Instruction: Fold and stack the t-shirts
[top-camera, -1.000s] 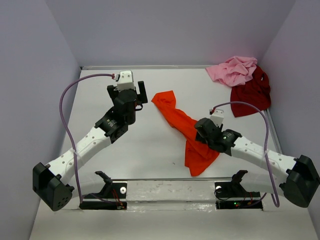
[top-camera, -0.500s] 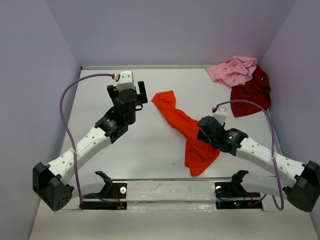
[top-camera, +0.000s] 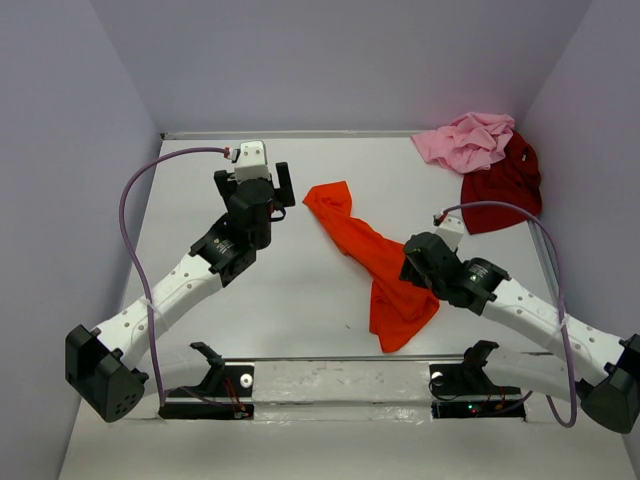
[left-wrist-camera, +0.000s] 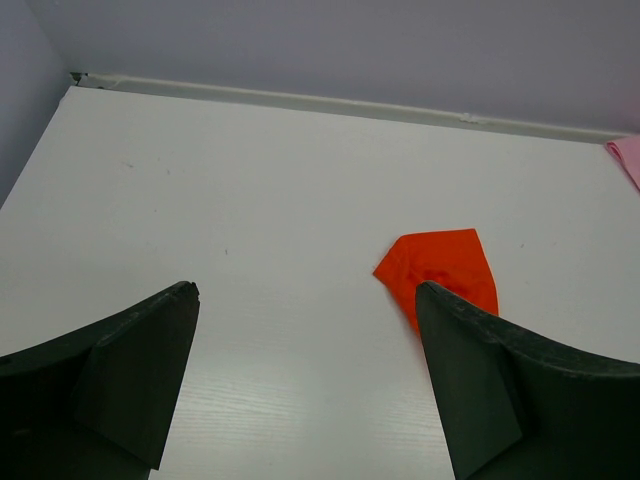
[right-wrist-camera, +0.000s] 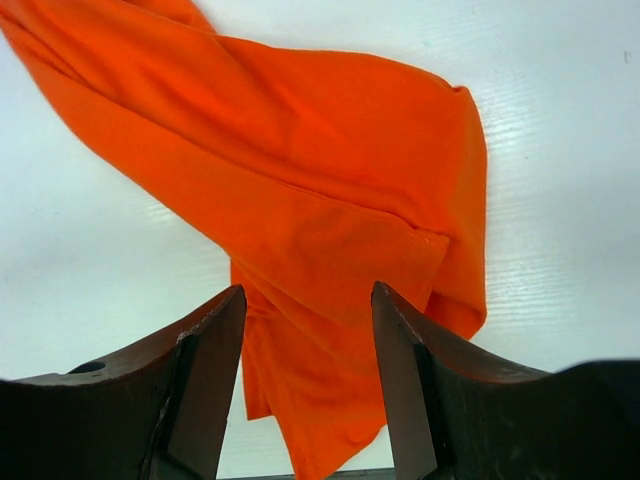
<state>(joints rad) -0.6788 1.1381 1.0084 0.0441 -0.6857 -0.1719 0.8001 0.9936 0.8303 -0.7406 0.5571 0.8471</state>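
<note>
Orange t-shirt (top-camera: 375, 265): crumpled into long twisted band, laid diagonally from middle of white surface (top-camera: 300, 320) toward near edge, right of centre. Pink t-shirt (top-camera: 465, 140): bunched in far right corner. Dark red t-shirt (top-camera: 503, 188): heaped against right edge, touching pink one on its near side. Left claw (left-wrist-camera: 305, 290): spread fully wide, empty, above far left half, near orange band's far tip. Right claw (right-wrist-camera: 305, 290): partly parted, well above wider near end of orange cloth, fingers in the air, nothing pinched.
</note>
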